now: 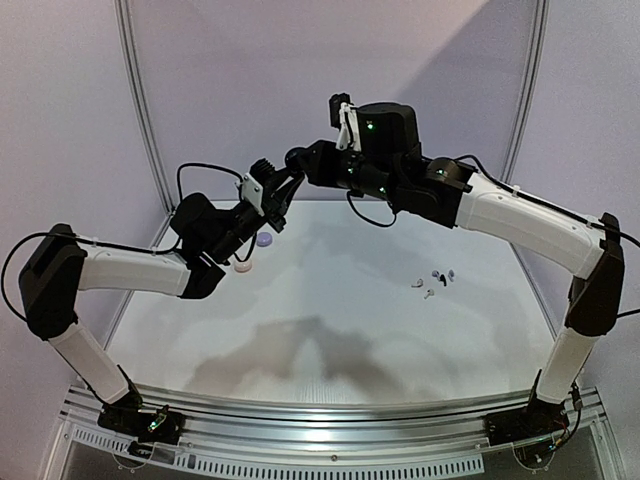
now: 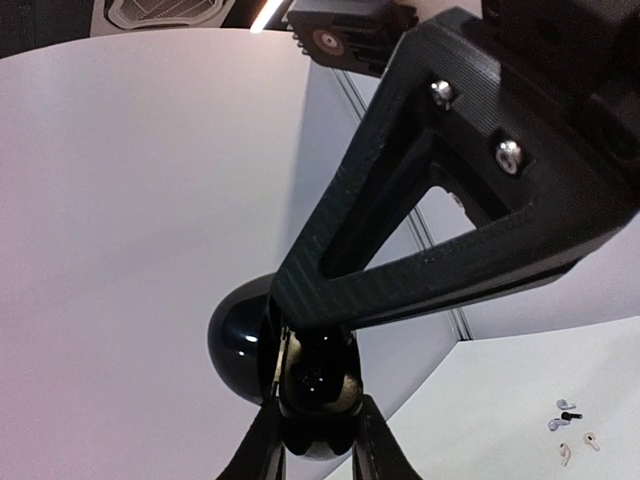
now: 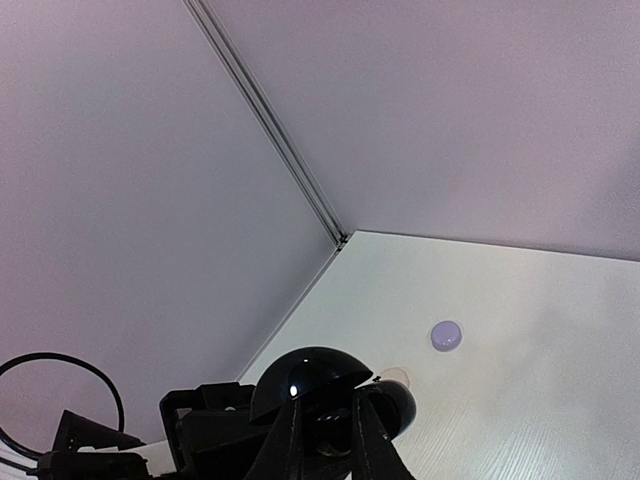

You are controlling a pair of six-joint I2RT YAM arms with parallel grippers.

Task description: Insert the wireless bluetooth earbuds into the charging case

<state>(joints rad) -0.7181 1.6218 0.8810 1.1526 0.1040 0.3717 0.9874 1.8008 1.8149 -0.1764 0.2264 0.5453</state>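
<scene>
A black round charging case (image 2: 316, 388) hangs in the air with its lid (image 2: 238, 345) swung open, and my left gripper (image 2: 315, 445) is shut on its base. My right gripper (image 3: 328, 440) comes in from the opposite side, shut, its tips down in the open case (image 3: 398, 405) under the domed lid (image 3: 310, 372). Whether it holds anything I cannot see. From above, both grippers (image 1: 283, 192) (image 1: 300, 160) meet high over the back left of the table. Several tiny earbuds (image 1: 435, 281) lie loose on the table at the right, also seen in the left wrist view (image 2: 570, 425).
A lavender round case (image 1: 264, 240) and a white round case (image 1: 242, 267) sit on the table (image 1: 330, 330) below the left gripper, also seen in the right wrist view (image 3: 446, 335) (image 3: 397, 376). Pale walls with metal rails (image 1: 140, 110) close the back.
</scene>
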